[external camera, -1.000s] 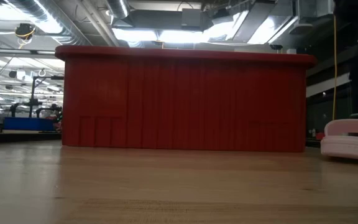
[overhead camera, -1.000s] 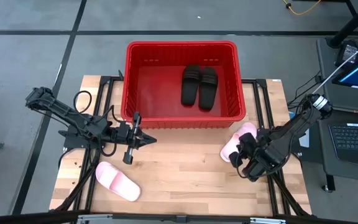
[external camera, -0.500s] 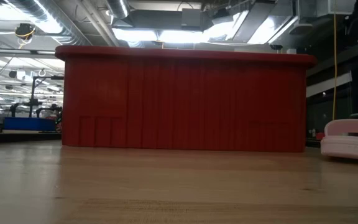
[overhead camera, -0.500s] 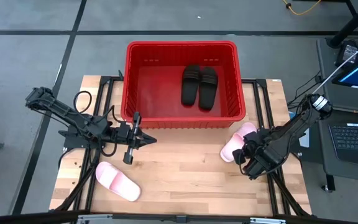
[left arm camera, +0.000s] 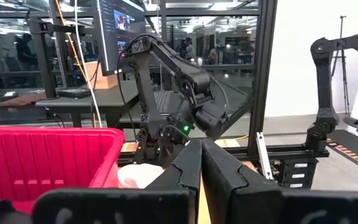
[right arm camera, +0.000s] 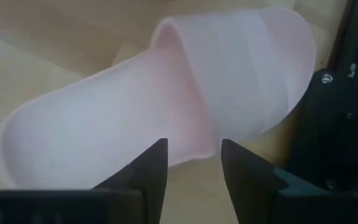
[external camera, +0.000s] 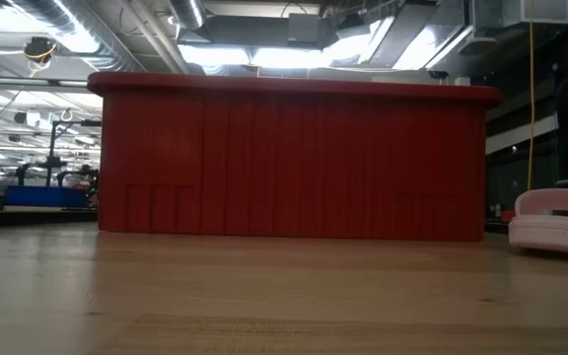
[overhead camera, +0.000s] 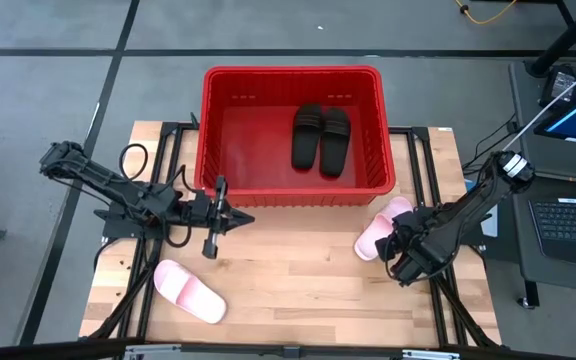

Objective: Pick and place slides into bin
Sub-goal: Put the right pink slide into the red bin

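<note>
The red bin (overhead camera: 293,135) stands at the table's far middle with two black slides (overhead camera: 320,138) lying side by side on its floor. One pale pink slide (overhead camera: 380,228) lies on the table by the bin's near right corner. My right gripper (right arm camera: 191,163) hangs open just above it, pointing steeply down, fingertips over the sole's long edge beside the strap (right arm camera: 253,68). A second pink slide (overhead camera: 190,291) lies sole down at the near left. My left gripper (overhead camera: 236,218) is shut and empty, held level just off the bin's near wall.
Black frame rails (overhead camera: 423,180) run along the table's sides, one close beside the right pink slide. Bare wood lies open between the two pink slides. A laptop (overhead camera: 573,225) sits off the table's right edge. The low view shows the bin's near wall (external camera: 294,163).
My right gripper has sunk and tipped further down toward the pink slide by the bin's near right corner. The slides and the bin have stayed where they were.
</note>
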Robot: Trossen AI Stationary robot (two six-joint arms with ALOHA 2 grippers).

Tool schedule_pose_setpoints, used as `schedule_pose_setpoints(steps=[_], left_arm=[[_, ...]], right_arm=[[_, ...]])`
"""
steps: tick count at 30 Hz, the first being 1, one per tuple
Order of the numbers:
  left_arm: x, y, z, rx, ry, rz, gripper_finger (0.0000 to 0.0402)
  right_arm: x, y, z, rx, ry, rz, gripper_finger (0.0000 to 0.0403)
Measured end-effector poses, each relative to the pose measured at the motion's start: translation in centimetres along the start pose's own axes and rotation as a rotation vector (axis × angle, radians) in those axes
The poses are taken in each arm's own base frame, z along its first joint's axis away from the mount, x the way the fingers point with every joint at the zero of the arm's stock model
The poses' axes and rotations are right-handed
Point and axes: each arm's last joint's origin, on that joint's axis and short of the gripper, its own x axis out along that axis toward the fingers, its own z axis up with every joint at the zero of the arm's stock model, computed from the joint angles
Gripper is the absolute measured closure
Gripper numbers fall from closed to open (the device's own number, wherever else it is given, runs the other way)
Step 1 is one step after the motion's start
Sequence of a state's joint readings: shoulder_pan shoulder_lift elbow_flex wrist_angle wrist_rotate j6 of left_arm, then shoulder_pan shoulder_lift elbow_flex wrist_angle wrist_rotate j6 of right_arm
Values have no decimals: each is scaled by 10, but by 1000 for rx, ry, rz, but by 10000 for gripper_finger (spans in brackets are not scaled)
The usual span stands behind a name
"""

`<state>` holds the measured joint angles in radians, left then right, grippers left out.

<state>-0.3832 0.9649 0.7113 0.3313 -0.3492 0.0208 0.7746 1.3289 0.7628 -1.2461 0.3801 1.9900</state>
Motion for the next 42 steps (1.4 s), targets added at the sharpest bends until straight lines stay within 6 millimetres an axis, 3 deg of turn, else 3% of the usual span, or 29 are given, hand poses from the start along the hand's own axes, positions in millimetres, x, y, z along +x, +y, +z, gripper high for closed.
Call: schedule_pose_setpoints(steps=[7, 34, 38, 42], left_arm=[[0, 0, 0, 0, -1, 2, 395], [0, 1, 0, -11, -1, 29, 399], [0, 1, 0, -17, -1, 29, 394], [0, 1, 0, -17, -1, 29, 395]], right_arm=[[16, -9, -3, 60, -26, -45, 251], [38, 6, 13, 130, 0, -181, 252], [39, 6, 13, 130, -1, -188, 275], [39, 6, 13, 128, -1, -189, 338]])
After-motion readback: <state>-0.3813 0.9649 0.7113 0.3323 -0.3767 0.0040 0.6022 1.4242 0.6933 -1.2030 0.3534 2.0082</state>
